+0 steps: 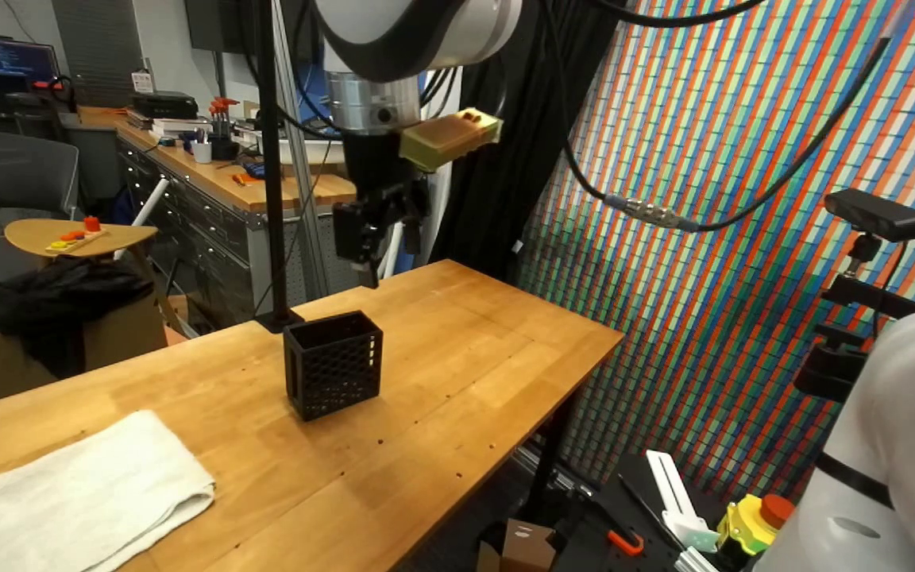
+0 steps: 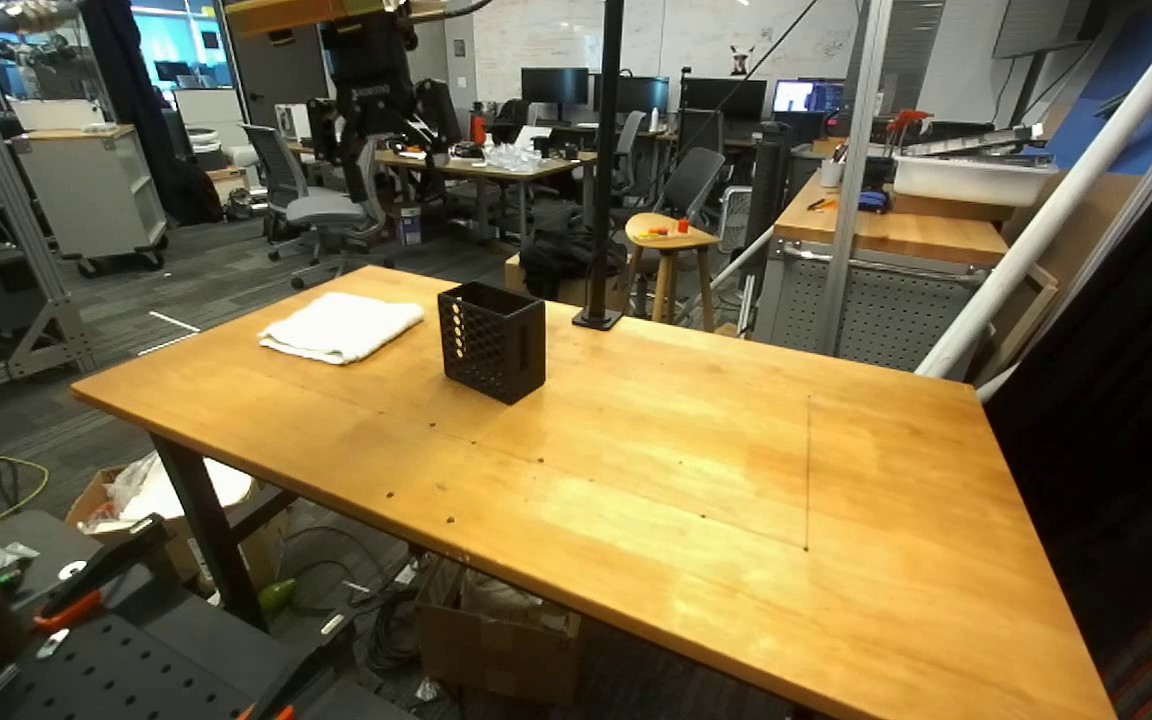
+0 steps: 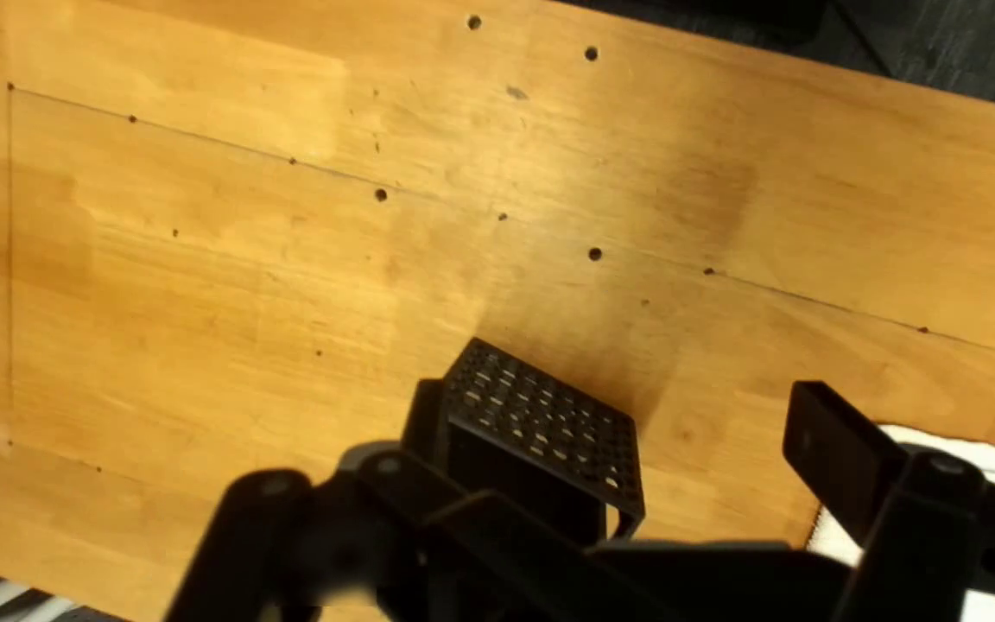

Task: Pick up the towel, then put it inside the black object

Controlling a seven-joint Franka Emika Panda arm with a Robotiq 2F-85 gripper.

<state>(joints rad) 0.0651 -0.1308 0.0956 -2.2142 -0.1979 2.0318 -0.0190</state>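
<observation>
The white folded towel (image 1: 84,492) lies flat on the table in an exterior view; it also shows in an exterior view (image 2: 341,325). In the wrist view only parts of the towel (image 3: 981,453) show behind the right finger. The black object is an open-topped crate with perforated sides (image 1: 334,369), upright on the table beside the towel, also in an exterior view (image 2: 491,345). In the wrist view the crate (image 3: 545,415) is partly hidden by the left finger. My gripper (image 3: 623,410) is open and empty, high above the table; it also shows in both exterior views (image 1: 390,258) (image 2: 398,165).
A black post (image 2: 604,180) stands on the table's back edge close to the crate. The wooden table (image 2: 736,450) extends beyond the crate on the side away from the towel. A stool (image 1: 80,236) and a workbench (image 1: 227,175) stand behind the table.
</observation>
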